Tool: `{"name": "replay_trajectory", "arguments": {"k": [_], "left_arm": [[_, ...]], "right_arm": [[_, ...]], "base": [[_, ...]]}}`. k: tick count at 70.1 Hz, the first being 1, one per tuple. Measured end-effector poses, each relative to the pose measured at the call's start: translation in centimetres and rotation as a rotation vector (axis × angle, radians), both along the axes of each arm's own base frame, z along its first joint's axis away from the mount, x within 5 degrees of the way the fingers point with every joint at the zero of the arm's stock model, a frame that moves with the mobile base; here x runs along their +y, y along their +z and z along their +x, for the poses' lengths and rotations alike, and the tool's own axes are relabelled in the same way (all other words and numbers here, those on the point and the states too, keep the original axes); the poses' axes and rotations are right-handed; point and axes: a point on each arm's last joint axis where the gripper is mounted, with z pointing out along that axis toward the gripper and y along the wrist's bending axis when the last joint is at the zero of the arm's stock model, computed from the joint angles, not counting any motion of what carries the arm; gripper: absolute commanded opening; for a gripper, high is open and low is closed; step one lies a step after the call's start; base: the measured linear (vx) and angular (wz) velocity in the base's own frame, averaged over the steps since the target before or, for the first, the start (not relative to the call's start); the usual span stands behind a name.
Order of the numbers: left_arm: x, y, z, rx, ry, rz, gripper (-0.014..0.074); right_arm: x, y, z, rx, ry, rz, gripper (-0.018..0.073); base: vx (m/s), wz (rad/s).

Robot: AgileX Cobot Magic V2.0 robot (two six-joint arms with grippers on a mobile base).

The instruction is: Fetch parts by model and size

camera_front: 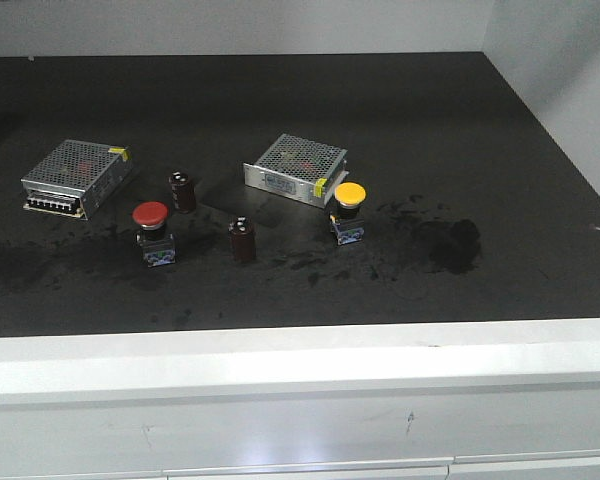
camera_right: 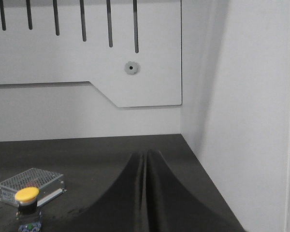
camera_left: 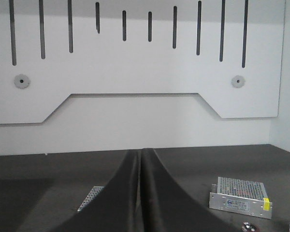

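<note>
No part is held, so the fetching step is judged not yet begun. The red-capped switch [camera_front: 152, 232] is seen at the lower left of the front view, upright on the dark worktop [camera_front: 380, 110]. The yellow-capped switch [camera_front: 348, 212] stands right of centre, just in front of a silver power supply box [camera_front: 296, 168]. Two brown capacitors [camera_front: 242, 241] stand between the switches. The left end effector [camera_left: 140, 153] and the right end effector [camera_right: 146, 155] are each shown with fingers pressed together, nothing gripped. The yellow-capped switch appears at the lower left of the right wrist view. A spreading of those fingers and an approach toward its cap are judged to be called for next, with the box avoided.
</note>
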Motion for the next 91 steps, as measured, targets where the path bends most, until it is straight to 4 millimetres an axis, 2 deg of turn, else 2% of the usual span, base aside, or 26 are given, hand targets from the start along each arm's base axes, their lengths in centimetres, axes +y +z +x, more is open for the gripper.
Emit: {"name": "replay_trajectory", "arguments": {"k": [10,18,27,36,59,66,73,82,91], "left_arm": [[-0.3,2.1,2.8,0.118,-0.004,0.011,-0.0006],[-0.4,2.0,4.7,0.236,-0.007,0.021,-0.0006],[-0.6,1.0,6.2,0.336,-0.009,0.029,-0.0006],[-0.6,0.4,7.0,0.380,-0.009,0.031,-0.0006],[-0.7,-0.3,7.7,0.433,-0.010,0.033,0.0017],[-0.7,-0.5,7.9,0.451,-0.010,0.035,0.0069],[-0.7,-0.7,8.2,0.465,-0.010,0.036,0.0155],[-0.8,-1.0,8.5,0.482,-0.010,0.037,0.0323],[-0.8,-1.2,8.8,0.498,-0.013,0.034,0.0461]], "right_arm": [[-0.1,2.8,2.5,0.090,-0.004,0.002,-0.0010],[-0.2,3.8,4.6,0.198,-0.010,0.003,-0.0010],[-0.3,3.6,6.6,0.328,-0.016,0.003,-0.0010],[-0.3,2.5,8.0,0.425,-0.018,0.005,-0.0010],[-0.4,1.5,8.9,0.506,-0.020,0.007,0.0015],[-0.4,1.1,9.4,0.533,-0.020,0.010,0.0087],[-0.1,1.0,10.1,0.565,-0.006,0.006,0.0209],[0.8,1.3,11.1,0.608,0.044,-0.016,0.0368],[1.4,1.2,12.1,0.642,0.069,-0.025,0.0452]], "base": [[0.00,0.00],[0.00,0.00],[0.00,0.00],[0.00,0.00],[0.00,0.00],[0.00,0.00],[0.00,0.00],[0.00,0.00],[0.00,0.00]]}}
